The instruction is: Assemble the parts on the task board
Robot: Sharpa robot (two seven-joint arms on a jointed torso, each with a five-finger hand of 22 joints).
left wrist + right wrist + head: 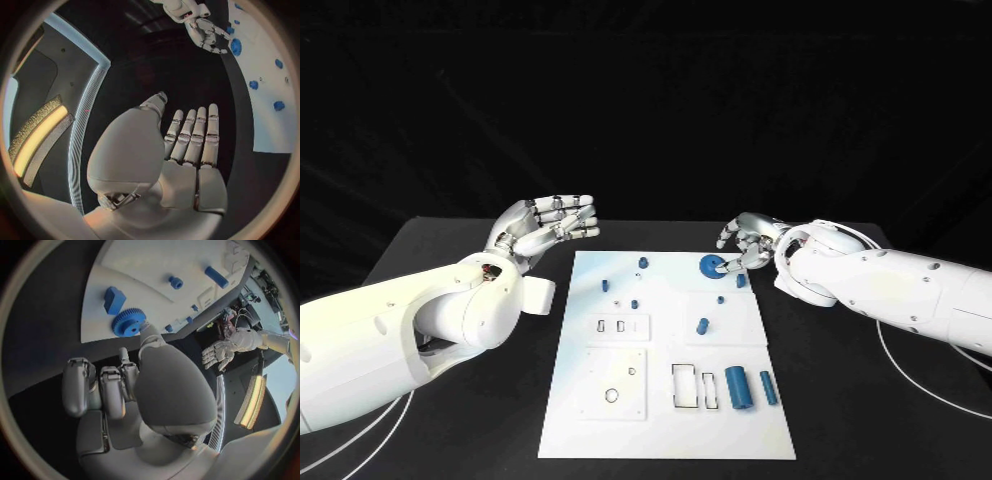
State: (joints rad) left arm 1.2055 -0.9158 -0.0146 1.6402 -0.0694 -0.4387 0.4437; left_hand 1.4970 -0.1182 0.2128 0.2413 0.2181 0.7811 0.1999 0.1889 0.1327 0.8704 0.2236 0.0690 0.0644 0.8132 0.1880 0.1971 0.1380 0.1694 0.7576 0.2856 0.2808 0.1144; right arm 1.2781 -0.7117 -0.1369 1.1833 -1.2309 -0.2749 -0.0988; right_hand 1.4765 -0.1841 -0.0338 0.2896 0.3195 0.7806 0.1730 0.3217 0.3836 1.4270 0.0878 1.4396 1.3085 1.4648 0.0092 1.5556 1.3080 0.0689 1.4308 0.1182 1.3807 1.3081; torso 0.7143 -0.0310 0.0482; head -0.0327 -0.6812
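Black table (473, 235) under a dark backdrop | white board (668, 400) at centre — blue gear (713, 267) at its 1 o'clock corner | right hand (750, 243) fingertips touch the gear, no grip visible | left hand (548, 223) off the board's 10 o'clock — fingers half-curled, empty
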